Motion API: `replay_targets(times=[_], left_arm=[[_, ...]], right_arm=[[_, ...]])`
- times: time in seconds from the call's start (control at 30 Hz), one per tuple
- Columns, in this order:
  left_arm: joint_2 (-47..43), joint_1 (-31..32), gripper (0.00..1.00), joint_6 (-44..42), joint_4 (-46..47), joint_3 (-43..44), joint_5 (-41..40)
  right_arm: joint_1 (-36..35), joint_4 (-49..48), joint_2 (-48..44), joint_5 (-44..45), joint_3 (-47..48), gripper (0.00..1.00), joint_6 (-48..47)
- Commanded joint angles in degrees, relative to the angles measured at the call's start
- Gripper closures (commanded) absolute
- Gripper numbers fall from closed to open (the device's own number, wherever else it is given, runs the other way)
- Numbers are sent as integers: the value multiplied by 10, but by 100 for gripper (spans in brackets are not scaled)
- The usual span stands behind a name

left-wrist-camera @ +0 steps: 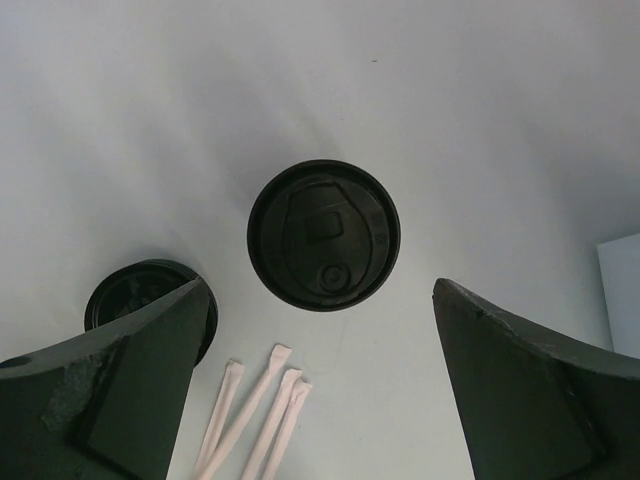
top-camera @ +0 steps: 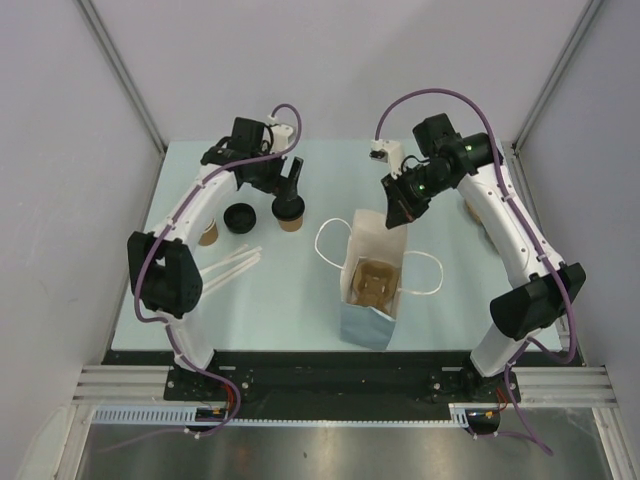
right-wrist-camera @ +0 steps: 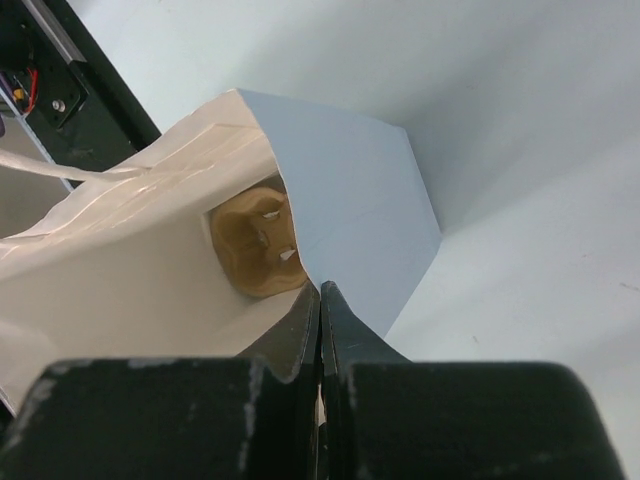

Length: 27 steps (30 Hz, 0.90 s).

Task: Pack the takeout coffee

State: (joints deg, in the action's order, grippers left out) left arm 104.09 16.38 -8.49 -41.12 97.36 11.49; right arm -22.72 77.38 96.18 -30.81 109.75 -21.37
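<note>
**Left of the paper bag: a light cup under spread fingers**

Left of the paper bag (top-camera: 365, 322), standing upright on the table, is the takeout coffee (left-wrist-camera: 323, 235), its black lid seated on the cup. The left gripper (top-camera: 289, 188) hangs over it with its fingers spread wide, one to each side and touching nothing. Farther from the bag lie a loose lid (left-wrist-camera: 135, 295) and some wrapped straws (left-wrist-camera: 250, 410). At the bag's far rim the right gripper (right-wrist-camera: 320, 300) is pressed together, pinching the paper to hold the mouth open. A brown carrier (right-wrist-camera: 258, 240) sits at the bottom.

The cup should handle as a light thing with a thin wall. Whether it is filled cannot be told. A hard squeeze would probably buckle the paper or pop the lid. The lid is smooth plastic and likely slippery, and lifting by it risks pulling it off. The better hold is on the paper wall just under the lid's rim, where the rolled lip stiffens the cup. It should be kept upright on the way to the bag.
</note>
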Motion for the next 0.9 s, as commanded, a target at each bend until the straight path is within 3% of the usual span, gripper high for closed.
replay_targets(times=[0.0,0.87], left_arm=[[-3,6,0,-44,3,27,-2],[106,6,1,-52,-56,74,30]], right_arm=[[-8,22,-35,7,-15,100,3],[0,48,29,-6,30,100,-37]])
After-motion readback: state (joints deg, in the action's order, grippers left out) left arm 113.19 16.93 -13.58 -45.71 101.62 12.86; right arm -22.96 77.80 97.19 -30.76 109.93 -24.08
